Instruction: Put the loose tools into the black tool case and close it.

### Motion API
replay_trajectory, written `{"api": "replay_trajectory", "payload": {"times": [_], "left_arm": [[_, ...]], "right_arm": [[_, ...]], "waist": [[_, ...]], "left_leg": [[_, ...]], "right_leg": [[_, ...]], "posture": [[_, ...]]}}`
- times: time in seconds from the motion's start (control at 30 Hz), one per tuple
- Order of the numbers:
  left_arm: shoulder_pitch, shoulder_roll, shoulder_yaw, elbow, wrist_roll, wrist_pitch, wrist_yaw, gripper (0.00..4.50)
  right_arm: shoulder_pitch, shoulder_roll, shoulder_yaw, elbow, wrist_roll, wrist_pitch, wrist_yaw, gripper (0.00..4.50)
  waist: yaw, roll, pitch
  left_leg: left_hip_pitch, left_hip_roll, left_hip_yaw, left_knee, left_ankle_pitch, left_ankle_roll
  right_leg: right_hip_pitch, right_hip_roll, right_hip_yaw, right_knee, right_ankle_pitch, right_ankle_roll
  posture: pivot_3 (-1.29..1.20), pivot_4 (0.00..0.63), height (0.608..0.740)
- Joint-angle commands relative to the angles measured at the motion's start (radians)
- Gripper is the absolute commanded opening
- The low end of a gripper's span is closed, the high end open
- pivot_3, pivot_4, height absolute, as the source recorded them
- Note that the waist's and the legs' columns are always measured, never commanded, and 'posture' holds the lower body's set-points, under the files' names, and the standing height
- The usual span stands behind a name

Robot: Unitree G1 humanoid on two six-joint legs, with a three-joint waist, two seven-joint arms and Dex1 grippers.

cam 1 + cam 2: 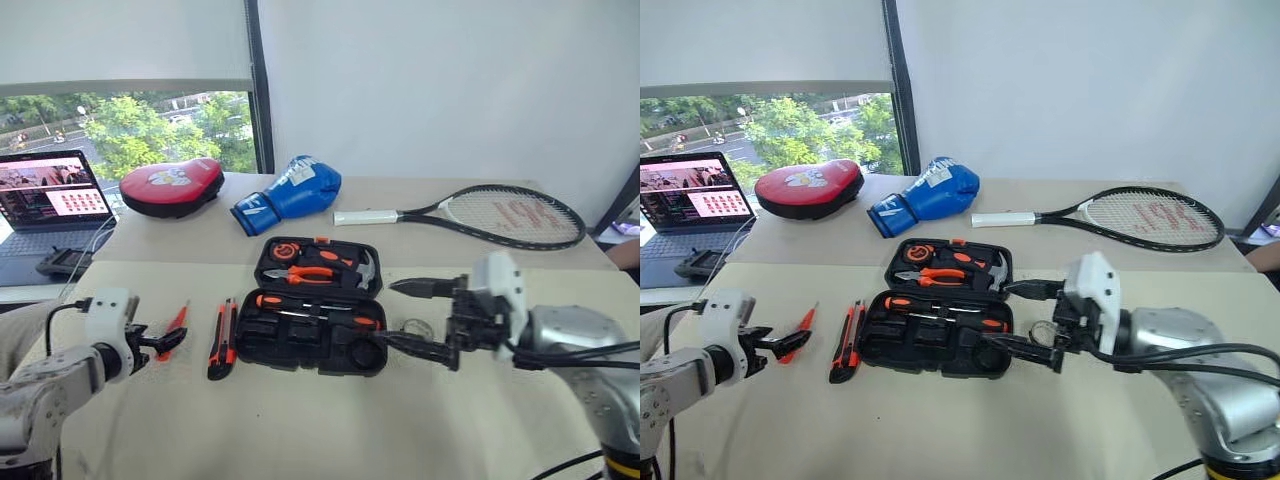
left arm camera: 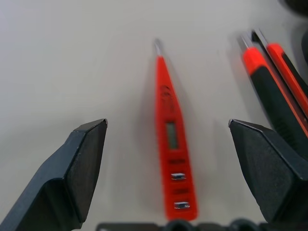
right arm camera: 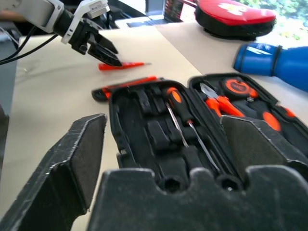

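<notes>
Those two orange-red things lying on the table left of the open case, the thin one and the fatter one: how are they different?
The tester is slim, all red with a small window and bare metal tip; the knife is thicker and orange and black. The tester lies between the open fingers of the left hand; the knife lies apart from that hand, right beside the case. Both lie flat on the table, outside the case.

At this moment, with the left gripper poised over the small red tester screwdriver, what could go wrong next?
1. The slim red tester screwdriver lies flat on the table between the open left gripper's fingers; a pinch could skid it or close short of it.
2. The orange-and-black utility knife lies close beside it and might get nudged.
3. The open right gripper hovers at the open black plastic tool case, so it may bump the case or the screwdrivers already seated.
</notes>
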Motion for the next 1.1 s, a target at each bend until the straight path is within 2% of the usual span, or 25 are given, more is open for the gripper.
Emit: {"api": "replay_trajectory", "payload": {"times": [0.03, 0.17, 0.3, 0.37, 0.47, 0.53, 0.6, 0.73, 0.83, 0.97, 1.1], "left_arm": [[-0.006, -0.003, -0.004, 0.009, 0.022, 0.035, 0.014, 3.34], [0.005, 0.002, -0.015, 0.019, 0.037, 0.029, -0.008, 1.87], [-0.031, -0.04, 0.032, 0.01, -0.018, -0.074, -0.101, 0.45], [-0.073, -0.055, 0.055, 0.002, -0.071, -0.118, -0.174, 0.45], [-0.198, 0.053, -0.051, 0.009, -0.114, -0.217, -0.449, 0.45], [-0.299, 0.133, -0.212, 0.052, -0.075, -0.295, -0.667, 0.45], [-0.404, 0.171, -0.391, 0.142, 0.041, -0.442, -0.835, 0.45], [-0.643, 0.097, -0.655, 0.416, 0.244, -0.668, -1.032, 0.45], [-0.764, 0.021, -0.783, 0.635, 0.386, -0.847, -1.123, 0.45], [-0.847, -0.047, -0.847, 0.832, 0.487, -1.023, -1.193, 0.45], [-0.883, -0.086, -0.864, 0.941, 0.557, -1.11, -1.216, 0.45]], "right_arm": [[0.017, -0.033, -0.063, -0.054, 0.064, -0.008, 0.01, 4.5], [0.055, -0.044, -0.097, -0.083, 0.107, -0.021, -0.002, 4.5], [0.073, -0.032, -0.108, -0.103, 0.132, -0.037, -0.029, 4.5], [0.076, -0.026, -0.112, -0.111, 0.141, -0.047, -0.042, 4.5], [0.11, -0.019, -0.137, -0.138, 0.152, -0.067, -0.059, 4.5], [0.151, -0.016, -0.16, -0.158, 0.161, -0.067, -0.077, 4.5], [0.201, -0.015, -0.184, -0.183, 0.15, -0.074, -0.096, 4.5], [0.302, -0.015, -0.258, -0.238, 0.17, -0.067, -0.137, 4.5], [0.386, -0.017, -0.323, -0.288, 0.19, -0.057, -0.166, 4.5], [0.48, -0.013, -0.4, -0.344, 0.221, -0.058, -0.212, 4.5], [0.575, -0.016, -0.45, -0.38, 0.256, -0.086, -0.262, 4.5]], "waist": [[-0.003, 0.0, 0.0], [0.001, 0.0, 0.0], [0.004, 0.0, 0.0], [0.009, -0.001, 0.0], [0.021, -0.006, 0.003], [0.026, -0.006, 0.003], [0.03, -0.002, 0.0], [0.029, 0.001, 0.0], [0.026, -0.001, 0.001], [0.017, -0.001, 0.002], [0.018, -0.002, 0.002]], "left_leg": [[0.001, 0.001, 0.0, 0.0, 0.0, 0.0], [0.001, 0.001, 0.0, 0.0, 0.0, 0.001], [0.0, 0.0, 0.0, 0.0, 0.0, 0.001], [-0.001, 0.0, 0.0, 0.0, 0.0, 0.001], [-0.004, 0.0, -0.002, 0.003, 0.003, -0.004], [-0.006, 0.0, -0.002, 0.004, 0.004, -0.007], [-0.006, -0.002, -0.002, 0.003, 0.004, -0.006], [-0.003, -0.005, 0.004, 0.004, 0.002, 0.004], [-0.006, -0.004, 0.004, 0.009, -0.002, 0.013], [-0.009, -0.002, 0.004, 0.017, -0.004, 0.017], [-0.01, -0.003, 0.004, 0.019, -0.006, 0.02]], "right_leg": [[0.0, 0.0, 0.001, 0.0, 0.0, 0.0], [0.0, -0.001, 0.002, 0.0, 0.0, 0.0], [0.001, -0.003, 0.003, 0.0, 0.0, 0.0], [0.0, -0.004, 0.002, 0.0, 0.0, 0.0], [-0.001, -0.004, 0.001, 0.0, 0.0, 0.0], [-0.002, -0.001, -0.002, 0.0, 0.001, -0.002], [-0.001, 0.002, -0.002, -0.001, 0.0, -0.002], [0.002, 0.003, -0.002, -0.002, 0.0, -0.001], [0.002, 0.005, -0.002, -0.001, 0.001, 0.001], [0.001, 0.007, -0.001, -0.001, 0.002, 0.005], [0.001, 0.005, -0.001, -0.001, 0.002, 0.009]], "posture": [[0.0, 0.15, 0.74], [0.0, 0.15, 0.74], [0.0, 0.15, 0.74], [0.0, 0.15, 0.74], [0.0, 0.15, 0.74], [0.0, 0.15, 0.74], [0.0, 0.15, 0.74], [0.0, 0.15, 0.74], [0.0, 0.15, 0.74], [0.0, 0.15, 0.74], [0.0, 0.15, 0.74]]}}
